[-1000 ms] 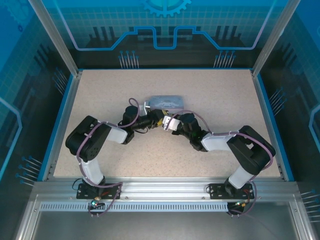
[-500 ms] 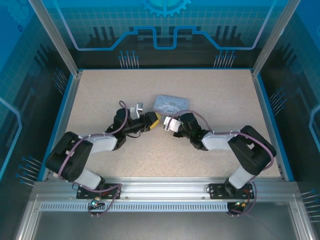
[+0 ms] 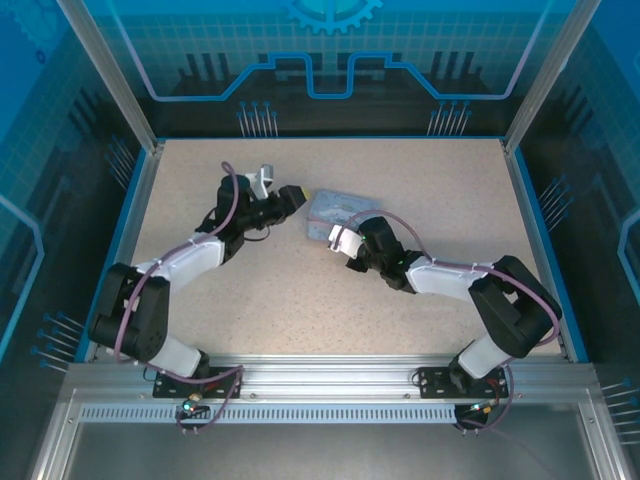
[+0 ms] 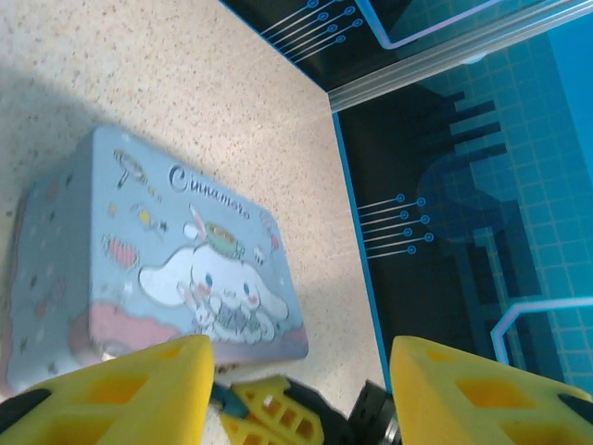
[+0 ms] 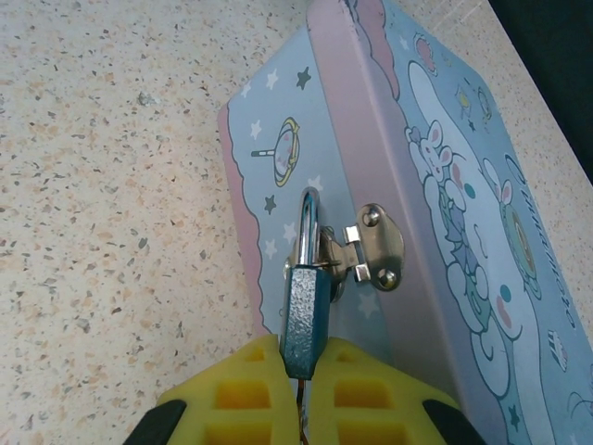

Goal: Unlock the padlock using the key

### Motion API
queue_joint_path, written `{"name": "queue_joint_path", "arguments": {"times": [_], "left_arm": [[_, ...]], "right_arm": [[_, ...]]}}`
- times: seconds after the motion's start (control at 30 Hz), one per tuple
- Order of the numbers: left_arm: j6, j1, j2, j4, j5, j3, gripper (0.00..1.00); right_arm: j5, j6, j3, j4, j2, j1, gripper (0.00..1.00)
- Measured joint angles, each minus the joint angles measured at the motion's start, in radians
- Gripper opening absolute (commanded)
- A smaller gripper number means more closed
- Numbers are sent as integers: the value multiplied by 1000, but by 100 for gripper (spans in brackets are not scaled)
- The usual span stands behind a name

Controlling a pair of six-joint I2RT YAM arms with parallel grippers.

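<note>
Your right end effector (image 5: 306, 394) clamped on padlock (image 5: 306, 315) hanging from hasp (image 5: 375, 246) of tin (image 5: 445, 185); left end effector (image 4: 298, 371) apart, empty. Risk: any tug drags tin across counter (image 5: 93, 185), twisting shackle (image 5: 309, 222).

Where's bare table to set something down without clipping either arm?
Widest bare patch: the table far-right, between the tin and the right blue rim. Also the near middle, between both arms. Crowded around the tin: left gripper at its left end, right gripper clamping the padlock on its near side.

The padlock (image 5: 304, 311), blue-grey body and shiny shackle, stands upright through the hasp (image 5: 372, 248) of the tin (image 5: 445, 185), its base pinched in the right tool (image 5: 303, 375).
</note>
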Motion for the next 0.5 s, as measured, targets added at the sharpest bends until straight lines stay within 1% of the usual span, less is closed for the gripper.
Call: {"name": "queue_joint_path", "arguments": {"times": [0.07,0.2,0.33,0.43,0.5], "left_arm": [[32,16,42,-34,0,48,57],[136,37,93,-156,-16,145,64],[269,34,154,-303,-15,303,64],[340,23,214,-358,-16,399,63],[370,9,247,-383,-16,431,63]], "right_arm": [[0,-1,-1,1,0,0,0],[-19,-28,-14,-11,-28,-4,0],[-28,-90,-15,-53,-66,-10,0],[-10,-132,-15,-81,-68,-13,1],[6,-149,-15,-91,-67,-14,0]]}}
